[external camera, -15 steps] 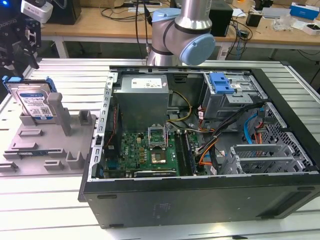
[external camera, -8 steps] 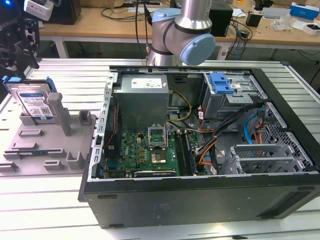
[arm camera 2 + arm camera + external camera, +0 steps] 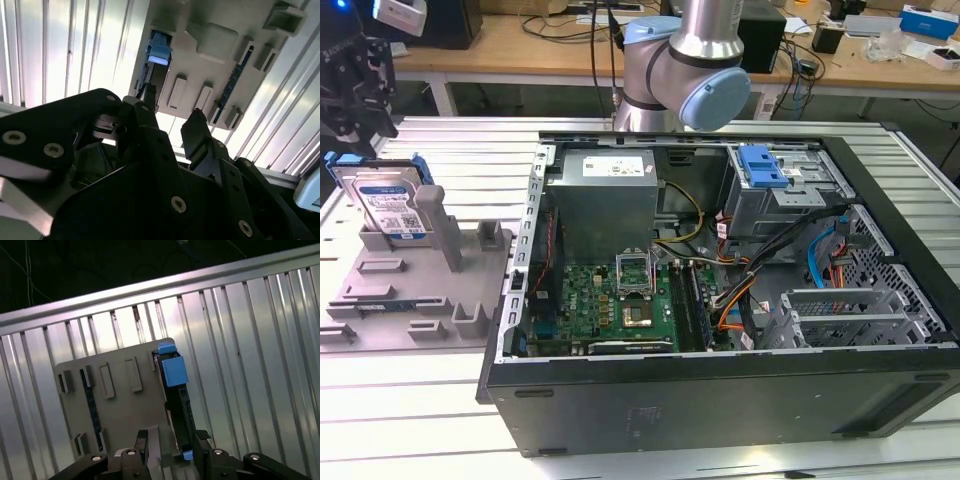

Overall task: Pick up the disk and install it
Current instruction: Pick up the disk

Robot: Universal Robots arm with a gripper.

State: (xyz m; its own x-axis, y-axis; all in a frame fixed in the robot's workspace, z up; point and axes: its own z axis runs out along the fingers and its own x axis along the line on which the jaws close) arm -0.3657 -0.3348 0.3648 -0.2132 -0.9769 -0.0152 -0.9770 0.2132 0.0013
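The disk (image 3: 388, 203) is a silver drive with a white-and-blue label and a blue frame. It stands on edge in a slot of the grey holder (image 3: 420, 290) at the exterior view's left. My black gripper (image 3: 355, 90) hangs just above its top edge, open and holding nothing. In both wrist views I look down on the disk edge-on, with its blue frame (image 3: 159, 52) (image 3: 172, 372) in the holder (image 3: 215, 40) (image 3: 120, 405). The gripper (image 3: 172, 107) (image 3: 171, 440) has its two fingers spread apart, roughly in line with the disk and clear of it.
An open computer case (image 3: 720, 400) lies to the exterior view's right of the holder, with motherboard, cables and a drive bay carrying a blue clip (image 3: 762, 165). The arm's base (image 3: 685, 70) stands behind the case. Everything rests on a ribbed aluminium table (image 3: 420, 430).
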